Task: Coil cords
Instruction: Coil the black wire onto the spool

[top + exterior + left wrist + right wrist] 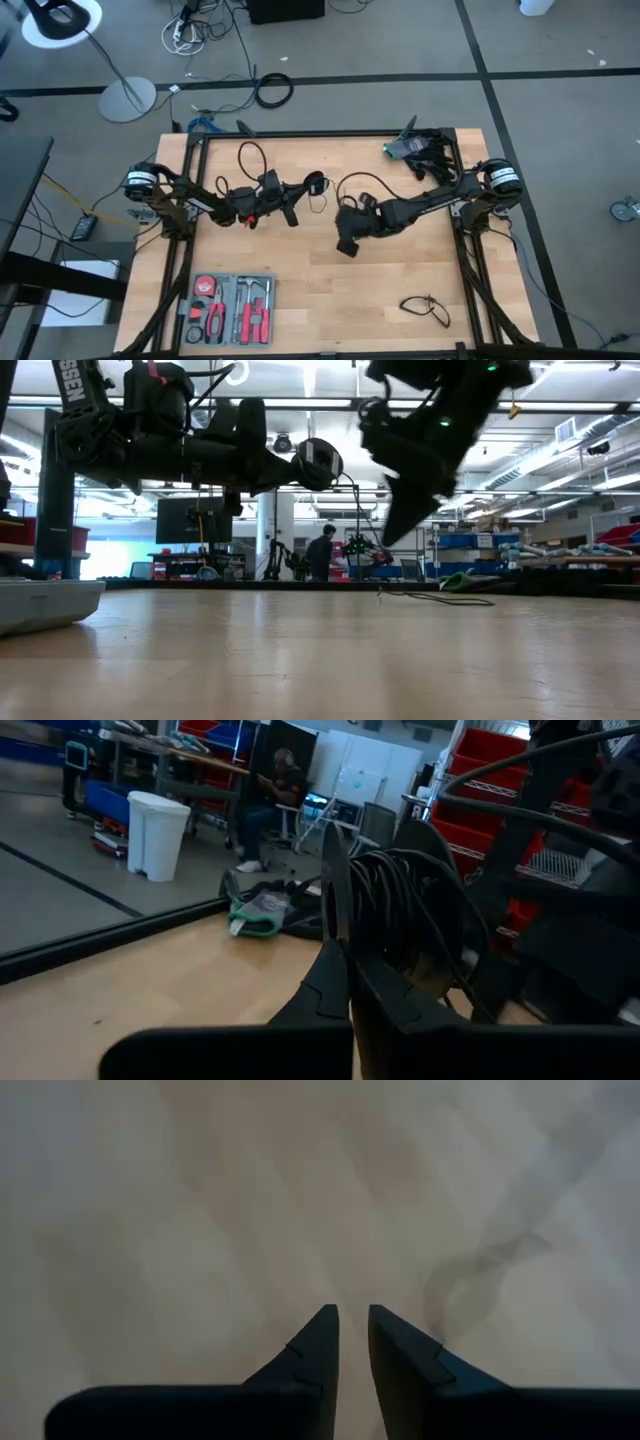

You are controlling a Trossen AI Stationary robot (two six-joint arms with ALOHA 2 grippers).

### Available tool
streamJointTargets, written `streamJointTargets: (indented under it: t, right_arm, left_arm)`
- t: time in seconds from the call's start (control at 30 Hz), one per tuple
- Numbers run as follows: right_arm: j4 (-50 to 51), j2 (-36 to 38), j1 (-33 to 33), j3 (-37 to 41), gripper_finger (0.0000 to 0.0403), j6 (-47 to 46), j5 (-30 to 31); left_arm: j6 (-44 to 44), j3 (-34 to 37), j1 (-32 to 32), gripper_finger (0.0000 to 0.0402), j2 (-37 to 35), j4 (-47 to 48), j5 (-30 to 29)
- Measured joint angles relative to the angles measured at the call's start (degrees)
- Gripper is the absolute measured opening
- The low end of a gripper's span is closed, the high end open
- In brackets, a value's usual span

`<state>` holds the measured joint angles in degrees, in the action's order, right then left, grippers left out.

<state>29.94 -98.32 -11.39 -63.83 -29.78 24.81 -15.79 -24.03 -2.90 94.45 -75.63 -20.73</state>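
High view: my left gripper (291, 213) is clamped on the cord (316, 186), mid-table, lifted.

Low view: cord's round disc (318, 460) hangs off the table (320, 650).

Right wrist view: my right gripper (352, 1320) shows 2 fingers slightly apart, holding nothing, over bare wood.

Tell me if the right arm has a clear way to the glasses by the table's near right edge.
Probably yes. The right gripper hangs above bare wood with nothing held, and only open table lies between it and the glasses. The left gripper is busy with the cords farther off.
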Motion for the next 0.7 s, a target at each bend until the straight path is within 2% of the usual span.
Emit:
streamJointTargets:
  t: [0.23,0.33,0.4,0.53,0.63,0.7]
  right_arm:
    - [15.32,3.41,-7.27,0.36,0.0041,-12.03,14.92]
    - [15.14,5.79,-9.91,3.52,0.0031,-16.11,19.67]
    - [11.6,7.74,-11.05,7.27,0.0025,-18.97,22.16]
    - [-6.45,11.53,-11.27,18.53,0.0007,-19.02,22.84]
    - [-29.56,13.95,-9.32,29.31,0.0003,-12.14,18.33]
    - [-45.5,15.48,-6.87,36.28,0.0004,-6.18,12.98]
  left_arm:
    - [0.04,0.02,0.0,0.0,0.0,-1.31,1.84]
    - [0.06,0.02,0.0,0.0,0.0,-1.31,2.36]
    - [0.04,0.02,0.0,0.0,0.0,-1.34,2.47]
    - [0.06,0.04,0.0,0.0,0.0,-2.21,4.04]
    - [0.04,0.04,0.0,0.0,0.0,-2.8,4.56]
    - [-0.13,0.04,0.0,0.0,0.0,-2.76,4.94]
